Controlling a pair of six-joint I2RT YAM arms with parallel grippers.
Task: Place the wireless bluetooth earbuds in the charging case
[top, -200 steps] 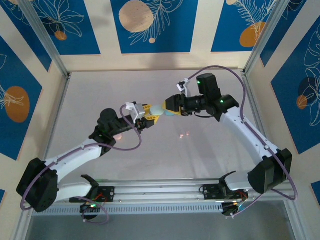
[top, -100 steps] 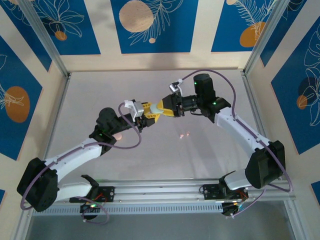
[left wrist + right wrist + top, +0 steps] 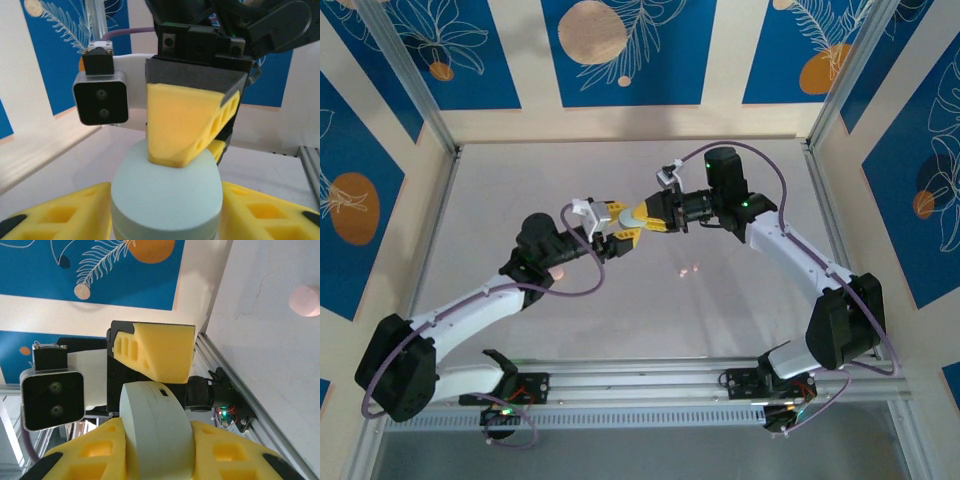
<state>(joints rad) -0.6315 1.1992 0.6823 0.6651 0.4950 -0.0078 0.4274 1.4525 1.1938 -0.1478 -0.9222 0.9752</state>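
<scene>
Nearest the camera is the metal rail with both arm bases bolted to it. From there the left arm and right arm reach in toward each other over the grey table.

A bit further out, two tiny pink earbuds lie loose on the table, side by side, below and just right of where the grippers meet. They're not in anything. There's also a pink rounded piece lying on its own on the table, and I honestly can't tell whether it's a bud or a case.

Mid-table is the main bit. The pale mint charging case is up in the air between the two grippers. The right gripper is clamped on it, with yellow fingers hugging both sides and one finger pressed flat on the case's top. The left gripper has a yellow finger on each side of the case, right up against it. It's opening now, letting go of the case.

Behind all that, the back wall has blue panels with a leaf pattern and orange circles.
</scene>
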